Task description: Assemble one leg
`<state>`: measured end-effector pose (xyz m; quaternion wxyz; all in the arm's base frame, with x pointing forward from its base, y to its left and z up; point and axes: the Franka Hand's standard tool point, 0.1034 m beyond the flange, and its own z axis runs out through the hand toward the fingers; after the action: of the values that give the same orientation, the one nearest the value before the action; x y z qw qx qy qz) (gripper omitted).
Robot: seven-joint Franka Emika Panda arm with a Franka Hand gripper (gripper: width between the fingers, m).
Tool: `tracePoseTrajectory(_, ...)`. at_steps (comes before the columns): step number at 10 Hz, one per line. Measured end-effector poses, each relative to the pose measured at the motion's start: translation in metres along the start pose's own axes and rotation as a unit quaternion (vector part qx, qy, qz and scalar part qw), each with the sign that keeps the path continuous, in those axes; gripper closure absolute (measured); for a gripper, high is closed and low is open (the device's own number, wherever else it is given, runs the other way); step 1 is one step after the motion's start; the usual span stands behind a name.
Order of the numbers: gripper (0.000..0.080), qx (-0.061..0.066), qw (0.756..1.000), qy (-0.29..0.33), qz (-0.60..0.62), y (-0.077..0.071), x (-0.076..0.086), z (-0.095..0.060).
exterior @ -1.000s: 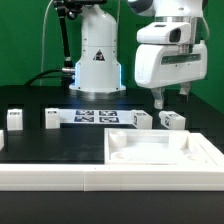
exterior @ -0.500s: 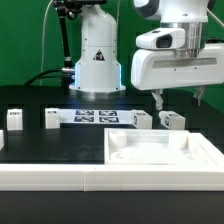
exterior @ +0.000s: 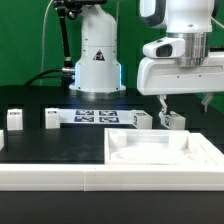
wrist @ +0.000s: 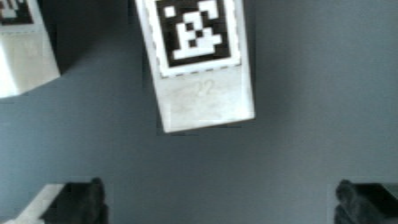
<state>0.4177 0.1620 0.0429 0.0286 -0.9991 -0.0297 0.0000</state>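
Several small white legs with black-and-white tags stand in a row on the black table: one at the far left (exterior: 15, 119), one (exterior: 51, 119), one (exterior: 140, 119) and one on the exterior view's right (exterior: 173, 120). My gripper (exterior: 184, 102) hangs open and empty just above that last leg, not touching it. In the wrist view a tagged leg (wrist: 199, 65) lies on the dark surface beyond my open gripper (wrist: 222, 205). The two dark fingertips (wrist: 75, 203) stand wide apart. Another white piece (wrist: 27, 50) shows at the edge.
The marker board (exterior: 95, 117) lies flat between the legs. A wide flat white panel (exterior: 200, 150) with a recessed corner lies in front. A white ledge (exterior: 50, 176) runs along the near edge. The robot base (exterior: 97, 60) stands behind.
My gripper has moved toward the exterior view's right and a little lower, still open. The legs and the panel have not moved.
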Motion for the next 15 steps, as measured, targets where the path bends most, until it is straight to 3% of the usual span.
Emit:
tracePoseTrajectory(1,0.015,0.0,1.0,0.0,0.0,0.0,0.0,0.0)
tracePoseTrajectory(4,0.015,-0.017,0.995,-0.093,-0.013,0.002,-0.004,0.001)
tracePoseTrajectory(7,0.015,-0.026,0.982,-0.187,-0.034,0.003,-0.007,0.002)
tracePoseTrajectory(10,0.015,-0.01,0.955,-0.287,-0.07,-0.001,-0.005,0.011)
tracePoseTrajectory(15,0.015,-0.02,0.901,-0.43,-0.056,0.004,-0.026,0.034)
